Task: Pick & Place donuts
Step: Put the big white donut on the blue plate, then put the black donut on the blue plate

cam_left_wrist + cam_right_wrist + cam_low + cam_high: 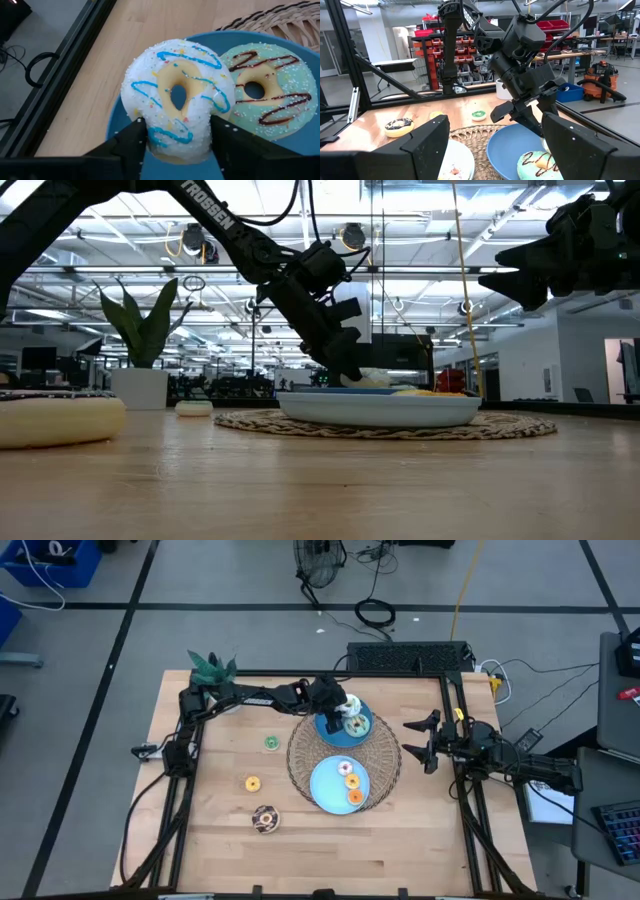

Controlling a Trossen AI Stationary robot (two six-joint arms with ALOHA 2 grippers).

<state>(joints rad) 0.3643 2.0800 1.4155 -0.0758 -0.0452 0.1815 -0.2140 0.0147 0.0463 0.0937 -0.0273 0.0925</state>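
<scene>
Left gripper [172, 135] half open around white donut's outer rim, over far plate [329, 729] at mat's 12 o'clock, beside teal donut [265, 95]. Donut looks light, squashy; grip opposite rim edges, gently. Right gripper [425, 740] spread, parked at 3 o'clock.

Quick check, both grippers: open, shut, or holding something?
Left gripper: half open around the white donut, over the far blue plate.
Right gripper: open, empty, waiting at the table's right edge.
</scene>
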